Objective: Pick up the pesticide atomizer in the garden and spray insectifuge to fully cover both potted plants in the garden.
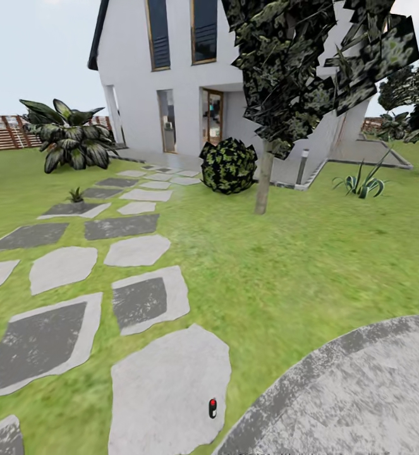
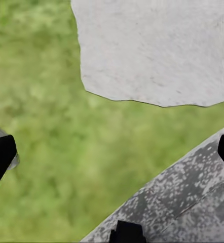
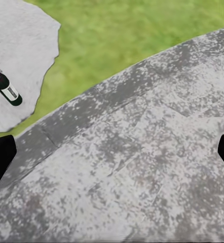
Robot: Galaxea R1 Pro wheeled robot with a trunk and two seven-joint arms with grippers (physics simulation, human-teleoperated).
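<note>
Small dark green-black pesticide atomizer (image 1: pixel 212 408) with a red top standing upright on a pale grey stepping stone (image 1: pixel 165 385), near the stone's edge and close to the round speckled grey patio (image 1: pixel 361 392). Still to be picked up. Best to roll closer, lower 1 arm slowly, come straight down over the bottle's middle. Left gripper (image 2: pixel 112 152) spread wide; right gripper (image 3: pixel 112 152) spread wide too. Lots of open green lawn (image 1: pixel 297 253) around; 1 small potted plant (image 1: pixel 76 195) far up the path.

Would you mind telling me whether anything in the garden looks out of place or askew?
No: the pesticide atomizer stands upright on a pale stepping stone near the round patio. Nothing appears spilled around it.
</note>
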